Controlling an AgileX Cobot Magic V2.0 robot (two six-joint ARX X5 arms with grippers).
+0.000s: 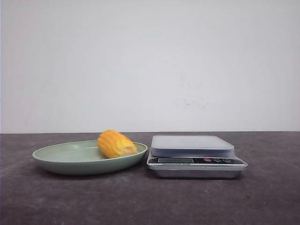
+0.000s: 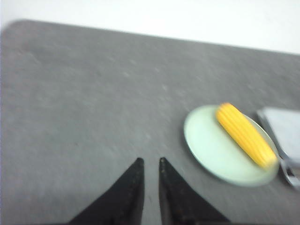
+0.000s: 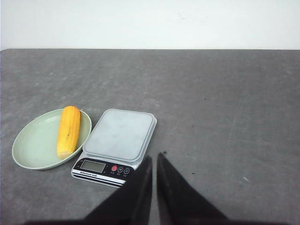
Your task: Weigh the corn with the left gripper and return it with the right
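Toward the counter's [image 1: 262,201] left side sits a green plate [image 1: 56,157] with the corn [image 1: 116,144] lying on it, off toward the rim nearest the scale [image 1: 192,154], which is parked just beside the plate. Left hand [image 2: 150,161] hangs over bare counter away from the plate, fingers nearly together, holding nothing. Right hand [image 3: 154,158] hovers near the scale's front corner, same deal: narrow gap, nothing in it.

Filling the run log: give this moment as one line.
corn: on plate | scale: bare | left pincer: shut, off corn | right pincer: shut, idle | stage: pre-grasp
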